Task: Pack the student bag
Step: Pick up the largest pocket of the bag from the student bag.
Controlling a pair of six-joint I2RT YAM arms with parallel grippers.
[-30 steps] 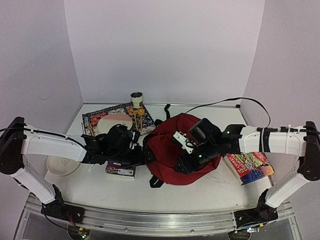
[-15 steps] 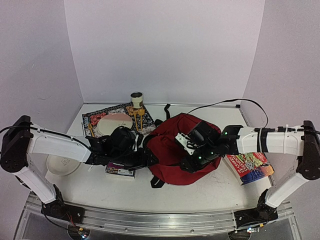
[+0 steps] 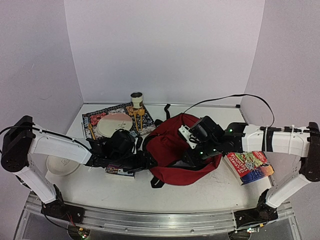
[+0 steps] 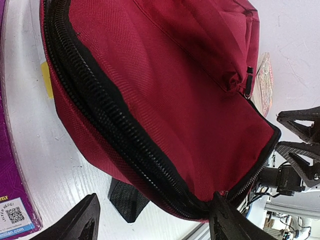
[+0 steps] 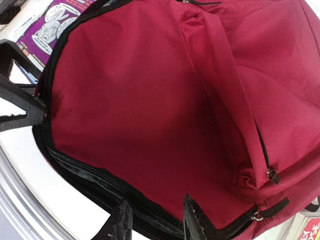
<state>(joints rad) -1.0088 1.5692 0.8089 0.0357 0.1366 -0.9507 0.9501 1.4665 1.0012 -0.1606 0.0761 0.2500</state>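
The student bag (image 3: 172, 150), a dark-red backpack with black zippers, lies in the middle of the table with its main zipper parted. My right gripper (image 3: 189, 159) is open around the black zipper rim of the bag's upper flap (image 5: 150, 212). One finger rests on the red fabric and the other sits outside the rim. My left gripper (image 3: 146, 161) is wide open at the bag's left side. The lower zipper edge (image 4: 125, 145) runs between its fingers, and the right fingertip (image 4: 225, 220) touches that edge.
A purple book (image 3: 120, 171) lies under my left arm. A colourful book (image 3: 250, 167) lies right of the bag. At the back left, a patterned mat (image 3: 92, 120) holds a plate (image 3: 114, 122), gold cutlery (image 3: 137, 117) and a cup (image 3: 136, 99). A white dish (image 3: 62, 164) sits far left.
My right gripper has moved back and to the right with the bag's flap edge, widening the dark opening. My left gripper has edged a little to the right along the bag's side.
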